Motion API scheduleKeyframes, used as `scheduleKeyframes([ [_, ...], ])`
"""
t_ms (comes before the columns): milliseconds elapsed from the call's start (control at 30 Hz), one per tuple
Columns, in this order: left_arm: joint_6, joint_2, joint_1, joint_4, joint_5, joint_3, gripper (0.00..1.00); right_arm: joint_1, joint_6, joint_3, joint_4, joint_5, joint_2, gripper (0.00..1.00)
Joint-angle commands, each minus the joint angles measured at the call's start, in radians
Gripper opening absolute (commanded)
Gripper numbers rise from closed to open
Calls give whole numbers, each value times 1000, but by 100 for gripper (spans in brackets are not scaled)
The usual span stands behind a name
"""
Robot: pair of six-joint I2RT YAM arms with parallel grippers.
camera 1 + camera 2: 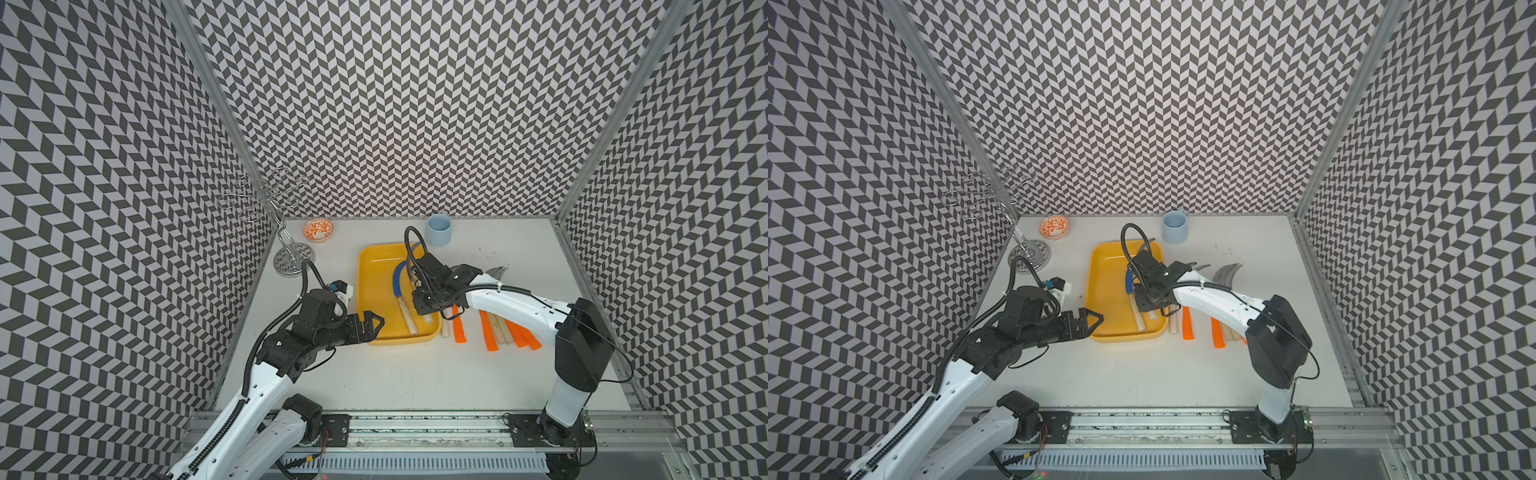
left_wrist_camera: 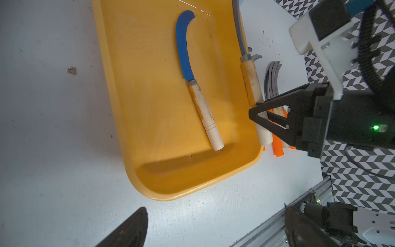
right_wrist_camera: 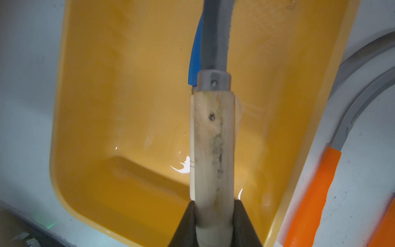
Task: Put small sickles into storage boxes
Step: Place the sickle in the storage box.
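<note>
One blue-bladed, wood-handled sickle (image 2: pixel 193 85) lies in your shallow yellow plastic tray (image 1: pixel 376 291), your right gripper (image 3: pixel 214 204) is clamped on a grey-bladed, pale-wood-handled sickle (image 3: pixel 213 139) over its right side, and roughly six remaining sickles (image 1: pixel 487 332), partly hidden, wait on the white table (image 1: pixel 374 374) further right.

- Left arm (image 1: pixel 266 384) comes in low from the near-left corner, with the forearm stretched out almost level.
- Left gripper (image 1: pixel 372 326) points across toward the other arm, fingers (image 2: pixel 130 231) spread wide with nothing between them.
- Right arm (image 1: pixel 519 309) stands up off its base, elbow bent, forearm reaching left.
- Right gripper (image 3: pixel 214 203) hangs above the worktop, fingers (image 3: pixel 186 226) pinched on the pale handle of a sickle (image 3: pixel 213 139).
</note>
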Motion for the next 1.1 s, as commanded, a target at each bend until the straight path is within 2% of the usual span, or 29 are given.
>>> scheduleKeyframes([
  [0,-12,-18,5,-11,4,-8,100,9,15,-33,86,44,35,0],
  [500,-4,-4,8,-13,3,-3,100,13,-32,-68,178,6,163,1],
  [767,7,15,9,-2,9,1,100,10,-43,-25,124,-3,187,22],
  [1000,29,43,10,-4,10,27,100,1,-45,25,77,4,156,46],
  [1067,34,47,12,-2,11,36,100,-3,-47,41,60,6,152,48],
])
